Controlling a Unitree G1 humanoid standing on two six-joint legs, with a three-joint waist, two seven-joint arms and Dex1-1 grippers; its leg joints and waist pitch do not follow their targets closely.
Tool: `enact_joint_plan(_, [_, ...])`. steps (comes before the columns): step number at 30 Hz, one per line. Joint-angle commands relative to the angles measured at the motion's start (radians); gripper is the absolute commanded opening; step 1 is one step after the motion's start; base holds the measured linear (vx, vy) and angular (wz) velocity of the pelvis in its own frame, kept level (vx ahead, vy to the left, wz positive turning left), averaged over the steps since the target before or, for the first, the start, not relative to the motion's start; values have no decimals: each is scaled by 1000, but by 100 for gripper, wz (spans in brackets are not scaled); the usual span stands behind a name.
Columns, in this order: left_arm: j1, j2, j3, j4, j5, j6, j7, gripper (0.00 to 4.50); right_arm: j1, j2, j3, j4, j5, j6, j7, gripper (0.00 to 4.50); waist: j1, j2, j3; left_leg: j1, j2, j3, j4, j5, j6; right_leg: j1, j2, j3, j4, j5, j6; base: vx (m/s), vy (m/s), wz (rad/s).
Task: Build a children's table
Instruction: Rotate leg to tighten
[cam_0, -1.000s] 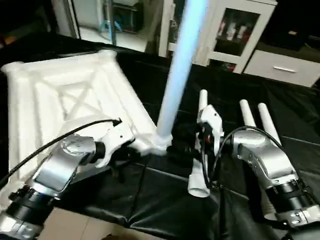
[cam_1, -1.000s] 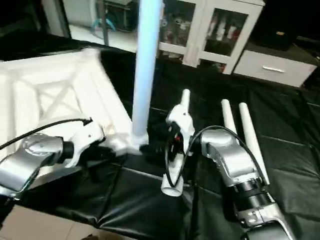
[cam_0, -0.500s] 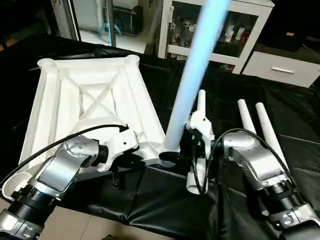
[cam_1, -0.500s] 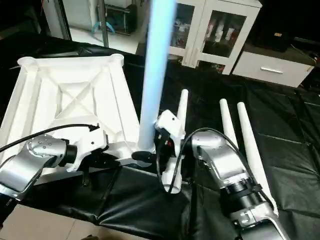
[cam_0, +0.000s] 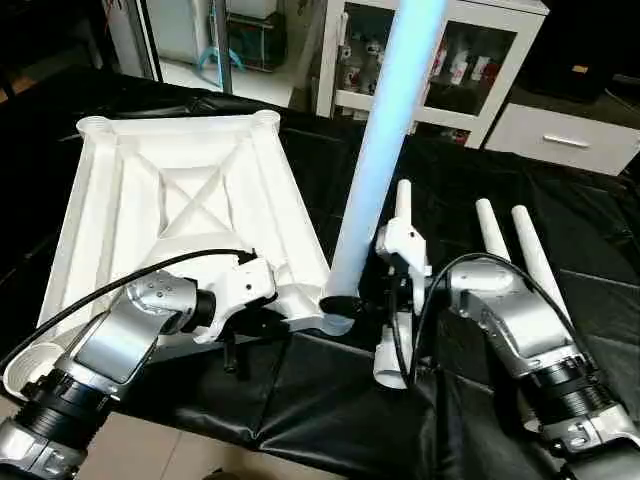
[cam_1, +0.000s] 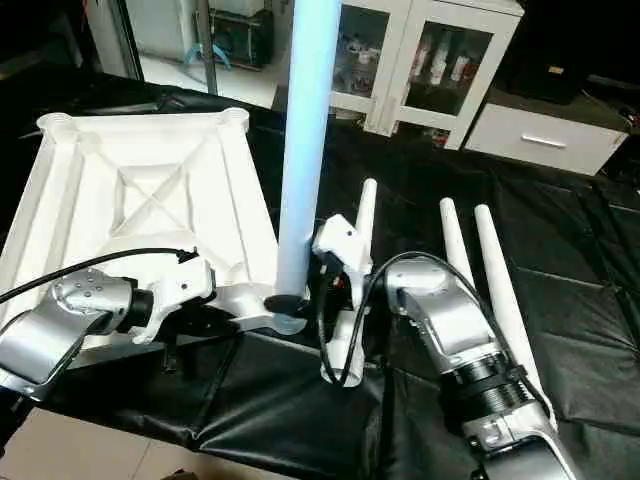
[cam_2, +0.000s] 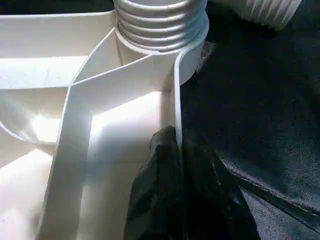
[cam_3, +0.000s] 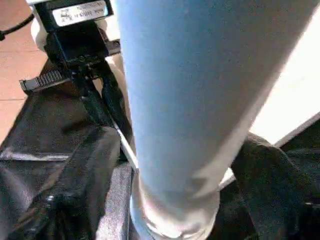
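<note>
One tapered white plastic leg (cam_0: 385, 150) stands in the near corner socket of the white ribbed tabletop (cam_0: 180, 200).
My left gripper (cam_2: 172, 145) pinches the tabletop's rim; my right gripper (cam_3: 175, 200) brackets the leg loosely, so I'd close squarely before twisting.

A black, creased cover (cam_0: 330, 400) lay over the counter, spreading under and beyond both pincers. Past its near edge, just below the left pincer, pale floor (cam_0: 150, 455) showed. Well beyond the pincers stood a white cabinet with glass doors (cam_1: 440, 70), small items dimly visible on its shelves, and beside it, beyond the right pincer, a low white drawer unit (cam_1: 545, 140) with a bar handle.
</note>
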Motion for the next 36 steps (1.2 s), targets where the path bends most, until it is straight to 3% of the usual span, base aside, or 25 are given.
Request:
enact_joint_plan(1, [-26,-1,5,-11,-8,-22,-13,0,3,-10,-23,-6,7,-14,13,327,-2,22,-60,2,5,15,-72,-171,2,61,-42,42,-56,-132,-208,0,0,0])
enact_joint_plan(3, [-28,-1,5,-8,-8,-24,-12,0,4,-10,-26,-4,10,-18,17,313,-1,25,-60,3,6,14,-73,-168,2,61,-43,41,-55,-124,-212,0,0,0])
enact_joint_plan(17, [-34,-3,3,0,-10,-31,-19,0,13,-11,-11,15,12,-28,40,198,-1,25,-62,2,5,15,-71,-167,3,63,-42,40,-53,-105,-222,0,0,0])
enact_joint_plan(28, [-22,-13,17,7,-16,-18,0,0,27,38,-29,72,7,-22,-42,188,-1,24,-62,2,5,15,-71,-167,3,63,-42,41,-53,-109,-221,0,0,0])
enact_joint_plan(31, [-27,-48,44,36,-20,4,56,0,19,96,-48,150,-25,-25,-163,188,-6,25,-56,4,4,14,-74,-225,-16,58,-45,40,-65,-223,-198,0,0,0])
enact_joint_plan(32, [-32,-64,54,49,-19,13,83,0,16,112,-51,169,-33,-26,-194,188,-8,20,-55,3,4,14,-74,-233,-20,58,-45,41,-68,-245,-191,0,0,0])
enact_joint_plan(34, [-40,-85,66,67,-16,24,118,0,11,134,-54,192,-43,-25,-234,188,-11,22,-54,3,4,10,-77,-256,-30,57,-45,39,-71,-300,-170,0,0,0])
enact_joint_plan(35, [-60,-129,82,103,-2,46,192,0,-9,192,-60,257,-65,-21,-335,188,-16,18,-53,4,3,9,-78,-273,-30,56,-45,38,-76,-332,-158,0,0,0])
enact_joint_plan(36, [-66,-141,85,113,3,53,213,0,-16,210,-62,278,-71,-21,-367,188,-21,20,-50,4,2,8,-79,-293,-35,51,-46,37,-80,-370,-151,0,0,0])
